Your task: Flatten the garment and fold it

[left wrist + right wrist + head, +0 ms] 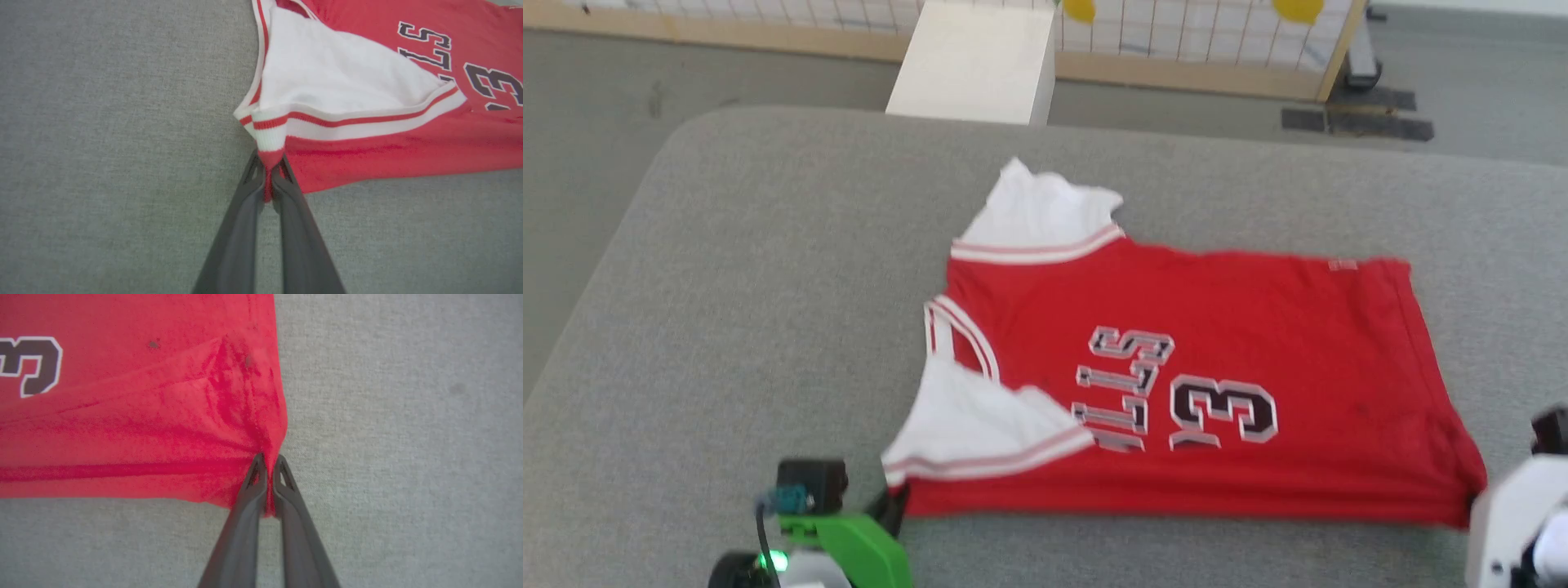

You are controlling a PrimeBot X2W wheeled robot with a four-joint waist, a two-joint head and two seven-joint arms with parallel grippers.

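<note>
Red garment (1217,327) (3 on front) is laid mid-frame on grey surface (727,286); lower-left corner is clamped by closed left gripper (267,163), lower-right by closed right gripper (267,461).

Grey fabric surface (768,245) with a rounded far-left corner. Grey floor (588,98) beyond. White box (976,61) at the far edge. Wood-framed white grid panel (1201,37) behind, with yellow shapes (1080,8). Dark mats (1356,122) on the floor at right. Even daylight.

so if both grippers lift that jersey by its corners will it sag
Probably floppy: the jersey puckers where the right gripper pinches its corner. Likely to sag between grips: the sleeve by the left gripper lies folded over.
</note>
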